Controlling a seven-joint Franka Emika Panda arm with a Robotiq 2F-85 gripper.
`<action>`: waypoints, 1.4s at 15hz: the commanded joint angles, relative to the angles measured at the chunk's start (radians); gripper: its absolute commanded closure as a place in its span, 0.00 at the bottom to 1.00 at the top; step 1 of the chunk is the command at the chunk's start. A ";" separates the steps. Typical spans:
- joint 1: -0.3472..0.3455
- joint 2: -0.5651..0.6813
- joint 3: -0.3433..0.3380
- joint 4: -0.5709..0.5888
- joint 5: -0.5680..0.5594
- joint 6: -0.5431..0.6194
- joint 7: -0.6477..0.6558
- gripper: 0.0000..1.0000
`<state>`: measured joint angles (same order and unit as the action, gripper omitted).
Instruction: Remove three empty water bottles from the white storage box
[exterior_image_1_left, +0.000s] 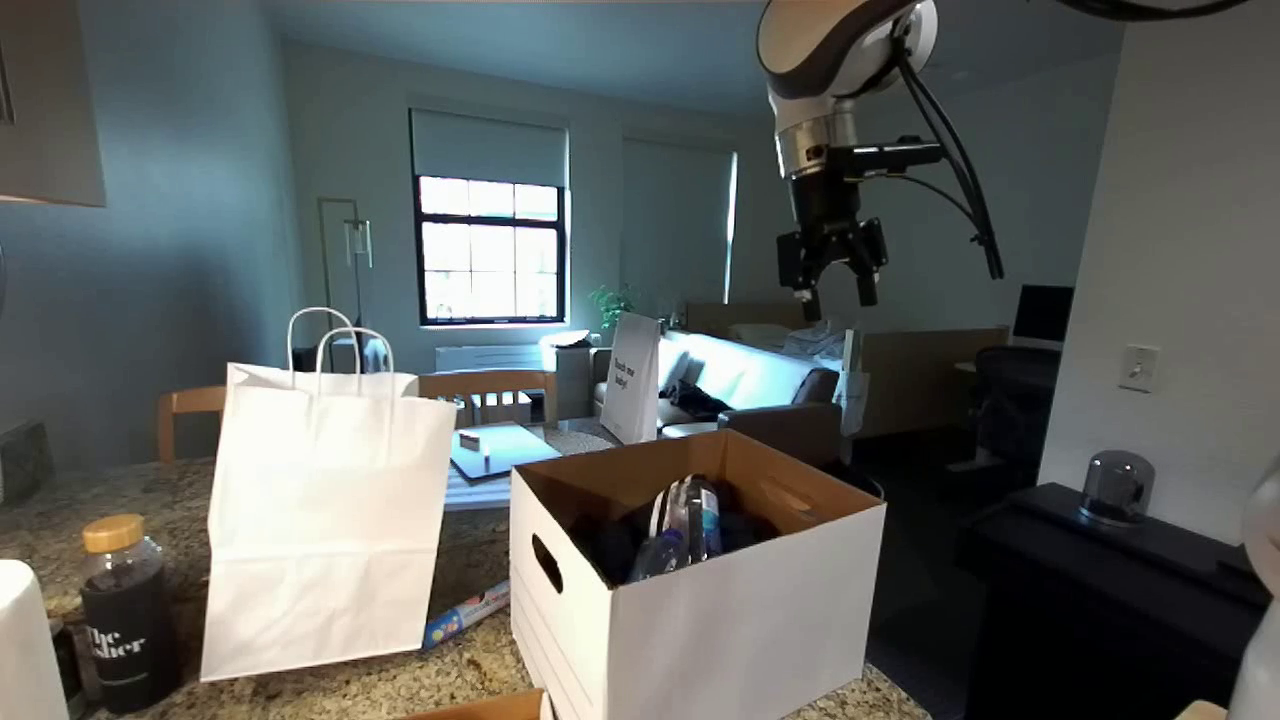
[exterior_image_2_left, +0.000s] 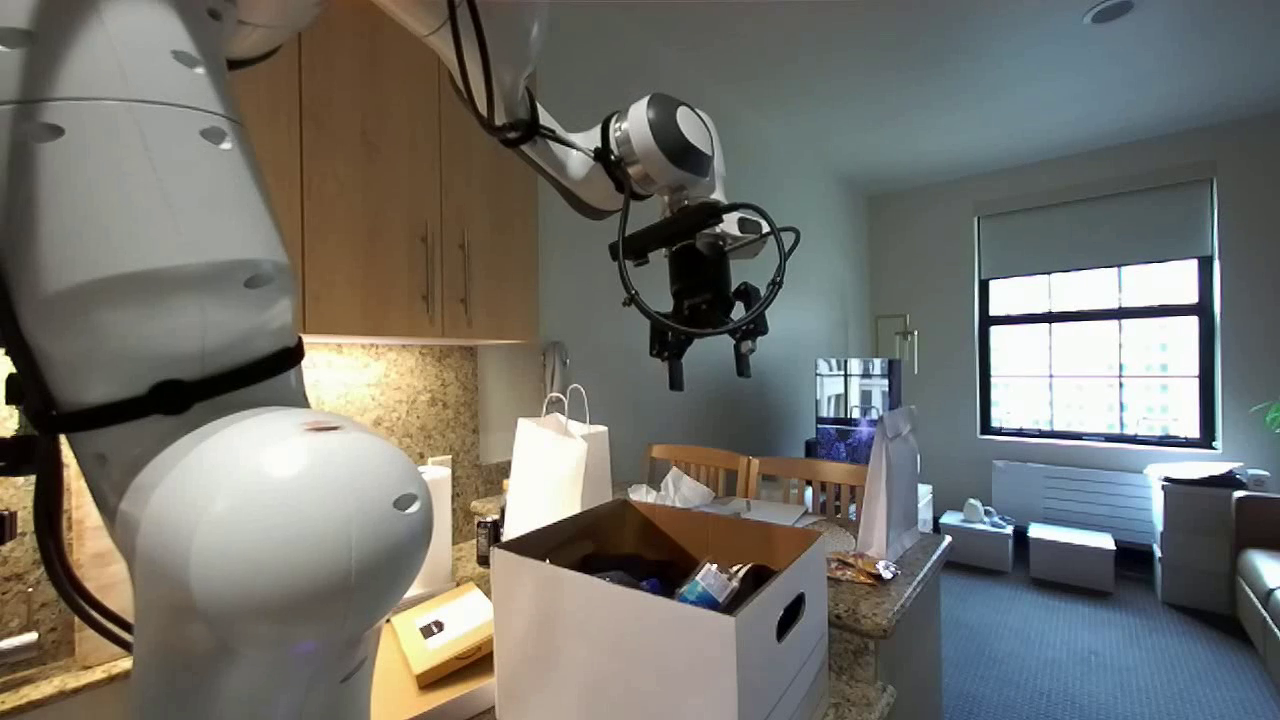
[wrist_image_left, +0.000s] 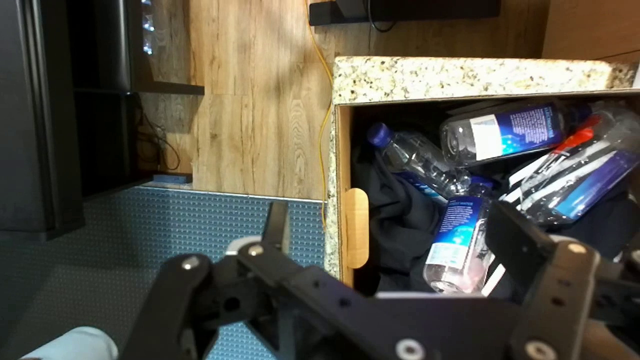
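Note:
The white storage box (exterior_image_1_left: 740, 630) stands open on the granite counter in both exterior views (exterior_image_2_left: 620, 650); its inner wall with the hand-hole shows in the wrist view (wrist_image_left: 346, 250). Several clear water bottles lie in it on dark cloth. In the wrist view one bottle (wrist_image_left: 452, 245) lies lengthwise, one (wrist_image_left: 417, 157) lies tilted at the left, one (wrist_image_left: 515, 132) lies across the top, and one (wrist_image_left: 585, 180) is at the right. Bottles also show in the exterior views (exterior_image_1_left: 703, 515) (exterior_image_2_left: 708, 585). My gripper (exterior_image_1_left: 838, 298) is open and empty, well above the box (exterior_image_2_left: 709, 378).
A white paper bag with loop handles (exterior_image_1_left: 330, 530) stands beside the box. A dark jar with a lid (exterior_image_1_left: 127, 630) is farther left. A blue-ended tube (exterior_image_1_left: 468, 613) lies between bag and box. Another paper bag (exterior_image_2_left: 890, 490) and a yellow carton (exterior_image_2_left: 445, 632) stand on the counter.

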<state>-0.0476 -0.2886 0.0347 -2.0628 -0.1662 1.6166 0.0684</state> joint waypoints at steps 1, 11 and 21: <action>0.012 0.092 -0.014 0.057 0.050 0.026 0.043 0.00; 0.024 0.245 -0.033 0.036 0.242 0.344 0.212 0.00; 0.047 0.358 -0.019 0.061 0.199 0.343 0.236 0.00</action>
<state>-0.0152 -0.0074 0.0085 -2.0091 0.0549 1.9429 0.2732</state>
